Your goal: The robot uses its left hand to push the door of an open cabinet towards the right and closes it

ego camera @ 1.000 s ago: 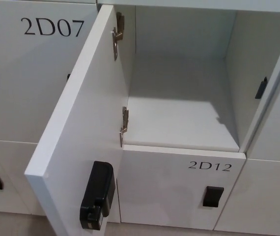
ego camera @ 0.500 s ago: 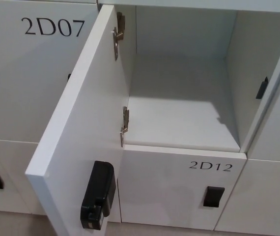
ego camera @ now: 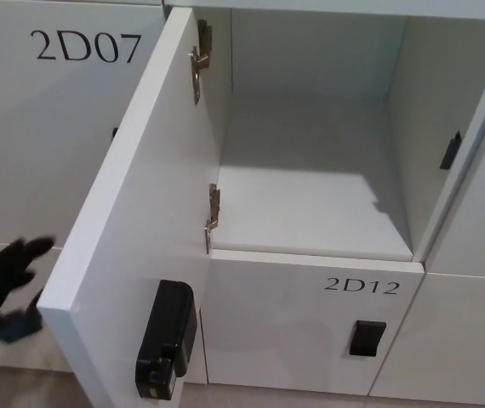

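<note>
We are facing a locker bank, as in a changing or storage room. White numbered doors, 2D07 (ego camera: 87,47) and 2D12 (ego camera: 362,286), surround the open compartment (ego camera: 310,204), each bearing a black latch (ego camera: 367,337).

So the white cabinet (ego camera: 310,127) is a locker wall, and the open compartment's shelf floor (ego camera: 310,212) has nothing on it, just shadow. Beneath sits the shut locker marked 2D12 (ego camera: 302,327).

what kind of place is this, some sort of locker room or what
Probably a locker bank in a shared storage or changing area: white numbered doors such as 2D07 and 2D12, a black lock on the open door, and an empty compartment.
</note>
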Robot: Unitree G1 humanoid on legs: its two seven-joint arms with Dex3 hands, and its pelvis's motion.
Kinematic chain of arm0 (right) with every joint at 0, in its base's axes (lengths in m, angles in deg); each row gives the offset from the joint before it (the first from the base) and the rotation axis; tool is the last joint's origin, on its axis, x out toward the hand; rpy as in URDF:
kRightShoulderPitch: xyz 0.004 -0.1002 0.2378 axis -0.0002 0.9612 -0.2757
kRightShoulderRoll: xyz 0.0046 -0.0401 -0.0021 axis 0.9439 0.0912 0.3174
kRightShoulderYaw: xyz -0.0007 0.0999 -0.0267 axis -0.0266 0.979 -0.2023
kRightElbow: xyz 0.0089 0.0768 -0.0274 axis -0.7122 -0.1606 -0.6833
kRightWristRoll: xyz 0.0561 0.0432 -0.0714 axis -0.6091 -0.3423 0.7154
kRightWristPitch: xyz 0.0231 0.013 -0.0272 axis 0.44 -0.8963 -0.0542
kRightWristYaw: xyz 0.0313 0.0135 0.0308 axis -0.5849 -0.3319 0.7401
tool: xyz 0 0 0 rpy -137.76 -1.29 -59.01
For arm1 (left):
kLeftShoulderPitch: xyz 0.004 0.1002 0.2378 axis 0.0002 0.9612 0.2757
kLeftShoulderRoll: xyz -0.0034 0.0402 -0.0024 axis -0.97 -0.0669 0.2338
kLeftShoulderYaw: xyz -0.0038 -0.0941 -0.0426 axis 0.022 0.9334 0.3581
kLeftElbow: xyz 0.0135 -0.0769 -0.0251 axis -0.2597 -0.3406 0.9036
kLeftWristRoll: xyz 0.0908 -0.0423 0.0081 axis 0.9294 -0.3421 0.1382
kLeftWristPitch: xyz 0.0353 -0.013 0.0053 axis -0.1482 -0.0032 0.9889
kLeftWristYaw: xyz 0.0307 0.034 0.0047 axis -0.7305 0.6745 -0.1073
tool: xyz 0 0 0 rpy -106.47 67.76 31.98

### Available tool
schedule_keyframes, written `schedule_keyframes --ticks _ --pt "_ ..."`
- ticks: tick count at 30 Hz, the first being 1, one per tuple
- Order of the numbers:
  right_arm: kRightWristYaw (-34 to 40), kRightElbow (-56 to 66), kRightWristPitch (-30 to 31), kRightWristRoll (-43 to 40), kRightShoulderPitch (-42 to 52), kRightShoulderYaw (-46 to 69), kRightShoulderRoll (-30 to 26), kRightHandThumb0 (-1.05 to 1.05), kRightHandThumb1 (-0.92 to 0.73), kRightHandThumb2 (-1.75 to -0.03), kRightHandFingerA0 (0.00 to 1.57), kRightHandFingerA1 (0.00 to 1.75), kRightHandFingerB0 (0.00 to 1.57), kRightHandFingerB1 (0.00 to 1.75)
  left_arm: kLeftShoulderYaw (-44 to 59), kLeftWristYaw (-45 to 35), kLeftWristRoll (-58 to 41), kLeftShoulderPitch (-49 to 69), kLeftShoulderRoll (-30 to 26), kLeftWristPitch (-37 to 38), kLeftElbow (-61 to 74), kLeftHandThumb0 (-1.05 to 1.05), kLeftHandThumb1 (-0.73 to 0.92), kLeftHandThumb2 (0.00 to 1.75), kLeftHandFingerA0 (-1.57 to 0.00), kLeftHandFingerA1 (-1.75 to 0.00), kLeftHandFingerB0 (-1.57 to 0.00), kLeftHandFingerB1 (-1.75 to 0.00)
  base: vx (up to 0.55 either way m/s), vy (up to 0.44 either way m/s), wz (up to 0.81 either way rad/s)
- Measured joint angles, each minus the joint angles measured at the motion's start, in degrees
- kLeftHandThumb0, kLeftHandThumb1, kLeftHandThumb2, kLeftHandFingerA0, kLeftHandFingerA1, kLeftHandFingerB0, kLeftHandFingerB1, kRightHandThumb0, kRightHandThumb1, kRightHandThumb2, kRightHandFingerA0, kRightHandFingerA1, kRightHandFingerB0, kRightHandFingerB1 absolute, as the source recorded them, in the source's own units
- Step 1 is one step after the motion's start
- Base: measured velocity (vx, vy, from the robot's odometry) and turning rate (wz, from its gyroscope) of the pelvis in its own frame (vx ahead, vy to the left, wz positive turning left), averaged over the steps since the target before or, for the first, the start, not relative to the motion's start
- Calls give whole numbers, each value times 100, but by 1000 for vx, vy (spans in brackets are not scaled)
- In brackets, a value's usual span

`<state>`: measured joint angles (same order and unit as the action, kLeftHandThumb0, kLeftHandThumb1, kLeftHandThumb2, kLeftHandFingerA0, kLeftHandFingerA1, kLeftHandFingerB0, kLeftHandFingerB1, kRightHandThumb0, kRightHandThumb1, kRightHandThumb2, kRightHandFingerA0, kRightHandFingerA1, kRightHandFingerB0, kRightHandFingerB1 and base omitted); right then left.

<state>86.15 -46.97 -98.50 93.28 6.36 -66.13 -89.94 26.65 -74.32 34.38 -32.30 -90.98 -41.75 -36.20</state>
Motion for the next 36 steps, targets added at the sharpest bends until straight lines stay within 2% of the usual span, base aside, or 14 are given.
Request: schedule_keyframes --ticks 4,5,7,10,11,23,24,25,26,29,30,33,34,36 --pt "0 -6 -1 2 -1 -6 -5 -49 -85 -65 36 37 31 33 -216 0 104 -98 51 -105 489 -61 87 66 -29 -37 -26 -32 0 0 0" --pt "0 -8 -1 3 0 -12 -7 -55 -67 -97 32 52 22 46 -259 -2 126 -120 67 -137 558 -60 85 66 -33 -38 -27 -32 0 0 0" --pt "0 -7 -3 7 -3 -30 -7 -55 -67 -98 32 52 21 45 -379 -16 192 -194 134 -242 780 -62 88 67 -32 -37 -27 -31 0 0 0" --pt "-2 -10 -5 1 -22 -20 -13 -55 -67 -98 32 52 21 45 -783 -17 415 -444 405 -452 1190 -62 88 67 -32 -37 -27 -31 0 0 0" --pt "-2 -9 -5 0 -25 -20 -14 -50 -84 -65 36 37 31 33 -807 -12 434 -461 421 -484 1214 -63 88 66 -31 -35 -27 -31 0 0 0" --pt "-8 -13 -10 0 -31 -35 -28 -48 -85 -65 35 38 30 33 -2006 29 1222 -1043 1186 -1583 1851 -66 89 67 -37 -35 -28 -31 2 0 1" --pt "-8 -12 -10 0 -32 -35 -27 -54 -67 -97 31 53 22 46 -2068 29 1255 -1086 1255 -1624 1853 -66 88 67 -34 -33 -28 -30 0 0 0" --pt "-10 -11 -11 -3 -37 -35 -26 -54 -67 -97 31 53 22 46 -2225 24 1329 -1174 1425 -1714 1862 -66 88 67 -34 -33 -28 -30 0 0 0" --pt "-11 -8 -13 -4 -43 -33 -25 -49 -85 -65 35 37 31 33 -2331 16 1368 -1230 1545 -1758 1872 -66 85 66 -35 -33 -30 -30 0 0 0" --pt "-14 3 -16 -10 -83 -25 -9 -49 -85 -65 35 37 31 33 -2702 -2 1480 -1519 2202 -1828 1845 -66 85 66 -35 -33 -30 -30 0 0 0" --pt "-14 3 -16 -10 -84 -25 -9 -52 -84 -65 35 38 31 34 -2793 -5 1499 -1598 2388 -1835 1836 27 92 119 -13 -67 0 -56 0 0 0" --pt "-14 -2 -16 -10 -82 -23 -7 -52 -84 -65 35 38 31 34 -3174 -43 1566 -1888 3127 -1863 1815 59 92 142 -20 -73 -6 -63 0 0 0" --pt "-14 0 -17 -9 -83 -24 -1 -52 -84 -65 35 38 31 34 -3375 -69 1574 -1936 3449 -1864 1834 47 92 132 0 -42 0 -21 0 0 0" --pt "-15 11 -25 -9 -101 -28 23 -52 -84 -65 35 38 31 34 -3792 -131 1578 -1931 3549 -1844 1945 47 92 132 0 -42 0 -21 0 0 0"
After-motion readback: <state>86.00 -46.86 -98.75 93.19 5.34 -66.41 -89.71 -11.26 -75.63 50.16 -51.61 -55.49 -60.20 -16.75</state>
